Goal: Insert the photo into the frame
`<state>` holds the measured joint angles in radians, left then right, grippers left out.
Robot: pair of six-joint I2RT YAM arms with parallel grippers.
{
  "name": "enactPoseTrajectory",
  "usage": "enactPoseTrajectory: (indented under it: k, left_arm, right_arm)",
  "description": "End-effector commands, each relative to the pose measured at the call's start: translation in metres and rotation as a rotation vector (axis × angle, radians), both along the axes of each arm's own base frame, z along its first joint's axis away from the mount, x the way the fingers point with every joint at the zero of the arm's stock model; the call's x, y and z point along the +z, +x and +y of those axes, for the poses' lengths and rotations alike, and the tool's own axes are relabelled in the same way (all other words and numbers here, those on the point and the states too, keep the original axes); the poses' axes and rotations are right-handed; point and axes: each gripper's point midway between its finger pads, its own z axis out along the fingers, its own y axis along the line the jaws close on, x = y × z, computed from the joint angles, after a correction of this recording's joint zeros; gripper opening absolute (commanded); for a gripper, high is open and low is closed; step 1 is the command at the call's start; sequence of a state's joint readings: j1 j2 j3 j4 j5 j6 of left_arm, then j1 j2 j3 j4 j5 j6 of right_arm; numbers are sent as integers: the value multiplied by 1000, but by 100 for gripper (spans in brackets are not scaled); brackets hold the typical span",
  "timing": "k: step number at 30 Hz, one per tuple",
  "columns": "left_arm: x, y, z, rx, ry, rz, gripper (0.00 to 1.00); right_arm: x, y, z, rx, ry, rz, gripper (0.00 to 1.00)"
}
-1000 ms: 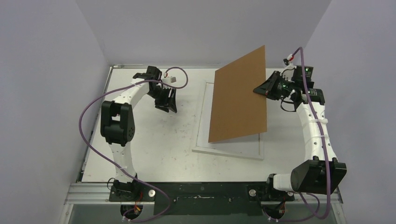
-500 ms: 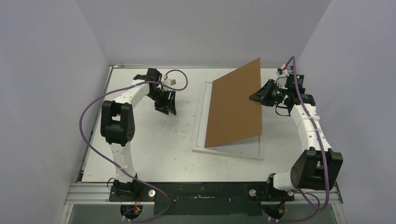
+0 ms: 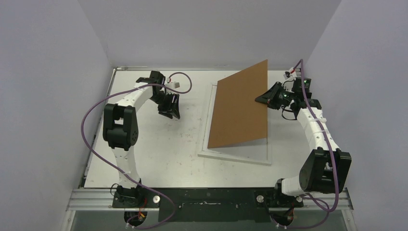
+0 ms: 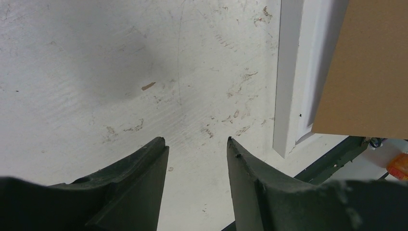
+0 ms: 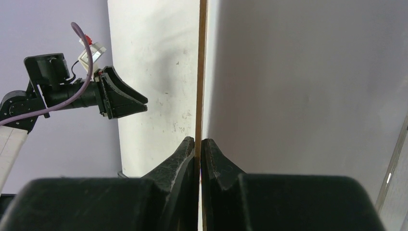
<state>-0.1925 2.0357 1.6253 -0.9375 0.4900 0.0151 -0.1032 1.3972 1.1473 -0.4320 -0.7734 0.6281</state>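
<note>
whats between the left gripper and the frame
Only bare, scuffed table. Nothing sits between the left gripper and the frame's left border. The top view shows it, and the left wrist view agrees.

In the top view, the frame [image 3: 235,155] lies flat on the table [image 3: 159,144], right of centre. The backing board [image 3: 239,108] stands tilted over it, its right edge between the jaws of the right gripper [image 3: 261,100]. The left gripper [image 3: 169,114] sits left of the frame, well apart.
</note>
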Motion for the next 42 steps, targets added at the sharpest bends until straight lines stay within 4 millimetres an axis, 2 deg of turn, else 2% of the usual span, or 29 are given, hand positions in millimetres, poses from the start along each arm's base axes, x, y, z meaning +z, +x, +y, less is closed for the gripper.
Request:
enactPoseTrajectory:
  k: [1, 25, 42]
  left_arm:
    - [14, 8, 3, -4, -11, -67, 46]
    - [12, 9, 6, 4, -6, -67, 44]
    - [11, 9, 7, 6, -9, -62, 44]
  right_arm:
    - [19, 8, 8, 34, 47, -90, 5]
    - [4, 5, 24, 55, 66, -62, 5]
    - [-8, -1, 26, 57, 62, -40, 5]
